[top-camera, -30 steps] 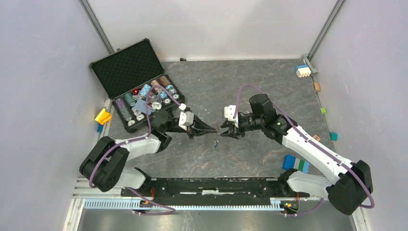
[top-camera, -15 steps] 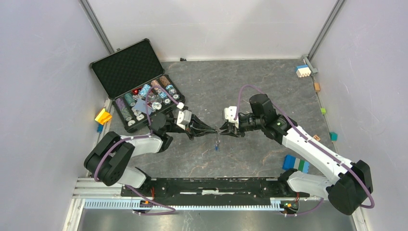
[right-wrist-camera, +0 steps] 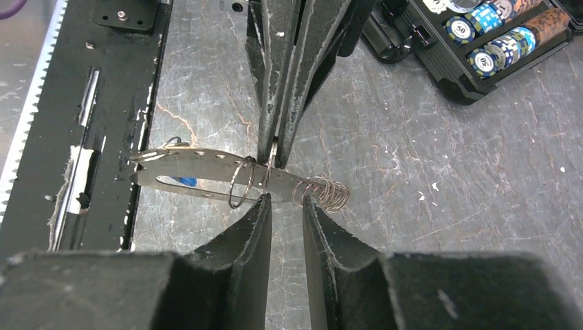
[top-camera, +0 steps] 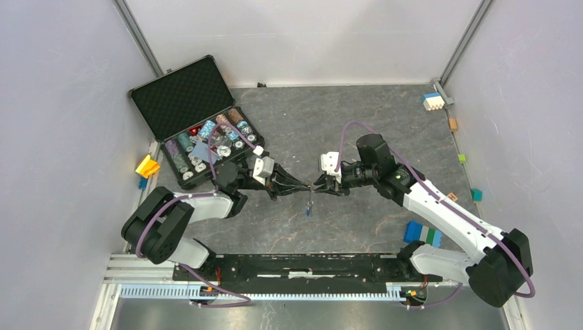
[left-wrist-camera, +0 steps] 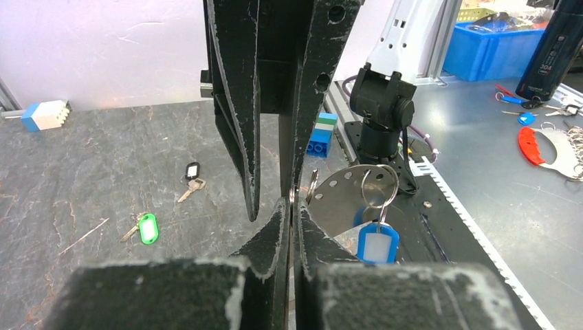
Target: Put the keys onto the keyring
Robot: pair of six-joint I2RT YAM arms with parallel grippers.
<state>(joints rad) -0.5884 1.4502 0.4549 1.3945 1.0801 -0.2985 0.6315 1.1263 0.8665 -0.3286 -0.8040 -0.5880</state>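
Both grippers meet above the table's middle. My left gripper point(top-camera: 306, 186) point(left-wrist-camera: 292, 205) is shut on the keyring point(left-wrist-camera: 344, 199) point(right-wrist-camera: 199, 167), a thin grey metal loop held edge-up. The blue-tagged key point(left-wrist-camera: 377, 244) point(top-camera: 309, 210) hangs from it by a small ring. My right gripper point(top-camera: 317, 185) point(right-wrist-camera: 287, 199) faces the left one. Its jaws stand a little apart, the tips close to the keyring's near edge beside a coil of rings point(right-wrist-camera: 328, 193), with bare table showing between them. The green-tagged key point(left-wrist-camera: 146, 228) and the black-tagged key point(left-wrist-camera: 192, 170) lie on the table.
An open black case of poker chips point(top-camera: 199, 124) stands at the back left. Toy blocks lie at the table's edges: blue-green point(top-camera: 422, 234), white-blue point(top-camera: 432, 101), yellow point(top-camera: 146, 166). The black base rail point(top-camera: 302, 265) runs along the near edge.
My right gripper's jaws have narrowed beside the keyring's edge. The left arm's elbow has shifted slightly. The blue key still hangs between the grippers.
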